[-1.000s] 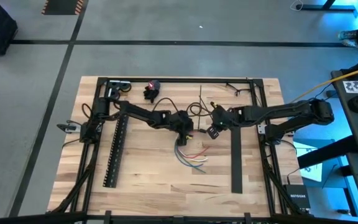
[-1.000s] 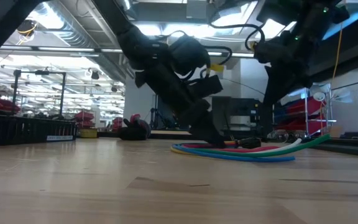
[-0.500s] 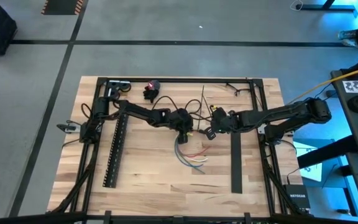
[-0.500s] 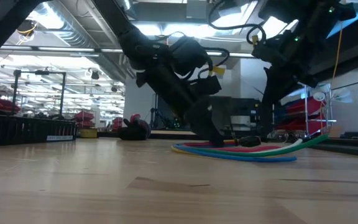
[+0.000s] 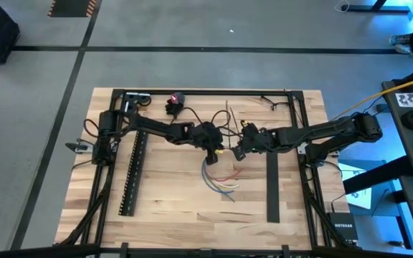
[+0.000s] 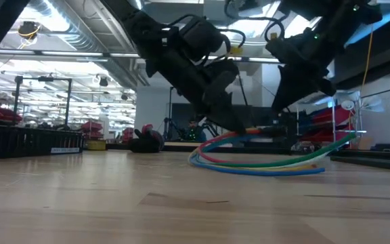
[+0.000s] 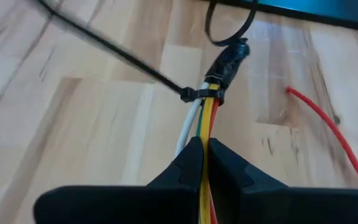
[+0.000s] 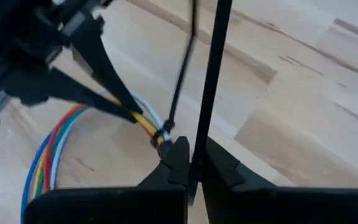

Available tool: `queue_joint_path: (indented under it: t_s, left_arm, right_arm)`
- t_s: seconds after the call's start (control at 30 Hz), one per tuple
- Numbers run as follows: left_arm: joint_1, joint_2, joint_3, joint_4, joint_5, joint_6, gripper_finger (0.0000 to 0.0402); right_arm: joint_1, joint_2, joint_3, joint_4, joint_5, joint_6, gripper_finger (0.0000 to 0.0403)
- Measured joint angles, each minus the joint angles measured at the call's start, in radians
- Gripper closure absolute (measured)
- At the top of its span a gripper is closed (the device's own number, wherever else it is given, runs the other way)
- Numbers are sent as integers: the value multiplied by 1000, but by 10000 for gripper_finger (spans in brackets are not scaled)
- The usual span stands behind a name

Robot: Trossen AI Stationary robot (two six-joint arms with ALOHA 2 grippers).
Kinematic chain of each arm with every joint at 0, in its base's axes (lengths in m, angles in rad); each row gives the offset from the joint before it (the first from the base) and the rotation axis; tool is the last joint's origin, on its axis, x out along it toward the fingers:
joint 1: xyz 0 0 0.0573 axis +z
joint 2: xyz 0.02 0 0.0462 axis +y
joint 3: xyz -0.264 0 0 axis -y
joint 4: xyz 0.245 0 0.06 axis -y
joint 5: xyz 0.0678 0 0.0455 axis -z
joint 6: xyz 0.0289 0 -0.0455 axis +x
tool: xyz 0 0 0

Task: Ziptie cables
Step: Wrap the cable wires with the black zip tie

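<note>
Where the low view skims the pale wood table [image 6: 114, 203], its planks run bare in the foreground up to the cables [image 6: 263, 159], a bundle of blue, red, green and yellow wires lifted off the boards at the black end and sagging in loops to the surface. Long axis from above: black end toward the table's far edge, loose coloured tails [image 5: 221, 180] fanning toward the near edge, near the table's middle. Left hand [image 7: 202, 163] closed on the yellow and white wires just short of the black end. A zip tie [image 7: 188, 94] girdles the bundle there, its tail slanting away. Right hand [image 8: 191, 165] closed on a thin black strip [image 8: 209, 74], just beside the tied spot. Black slotted bar [image 5: 132, 175] lies left of the arms, plain black bar [image 5: 272, 188] right. Beyond: grey floor, shelving and ceiling lights. Only readable writing: "NETGEAR" on a box [image 5: 343, 228] off the table's right corner.
</note>
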Motion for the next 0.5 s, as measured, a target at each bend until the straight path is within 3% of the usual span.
queue_joint_path:
  t_s: [0.3,0.5]
  left_arm:
    - [-4,0,0,-4,-9,-92,391]
    - [-11,-2,1,4,-8,-129,391]
  right_arm:
    - [0,81,0,-36,-20,1,386]
    - [0,89,0,87,-38,41,386]
